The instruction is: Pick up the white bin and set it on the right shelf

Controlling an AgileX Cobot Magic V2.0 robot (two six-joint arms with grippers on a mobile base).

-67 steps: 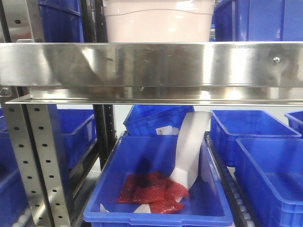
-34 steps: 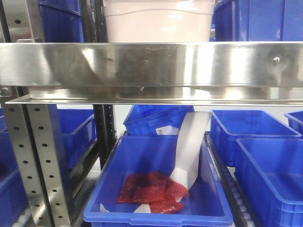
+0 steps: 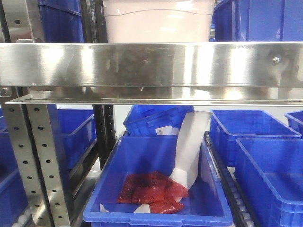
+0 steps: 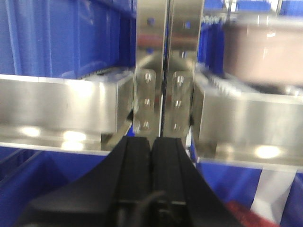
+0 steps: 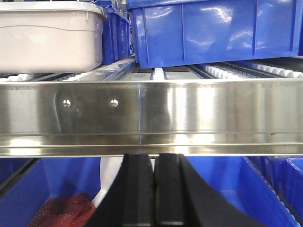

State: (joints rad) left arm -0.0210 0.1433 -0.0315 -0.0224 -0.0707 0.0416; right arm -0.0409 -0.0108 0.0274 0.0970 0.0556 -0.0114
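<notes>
Right wrist view first: closest to us is our right gripper [image 5: 154,189], its two black fingers pressed together with nothing between them. Just past it runs the shiny rail of the right shelf [image 5: 189,113]. Behind the rail, on the rollers at the left, sits the white bin [image 5: 47,40]. A blue bin [image 5: 213,30] stands beside it on the right.

In the left wrist view our left gripper [image 4: 151,156] is squeezed closed too, and empty. Beyond it we see the grey uprights [image 4: 161,104], and the white bin [image 4: 265,54] looks blurry off to the right.

From the front camera, the white bin [image 3: 158,21] sits up on the shelf level above the rail [image 3: 151,64], so it already seems to be where it belongs.

We think the bin is big and stiff, with smooth, slippery sides. One hand may slip. We would hold it with both grippers, one on each side, under the lip at the top.
</notes>
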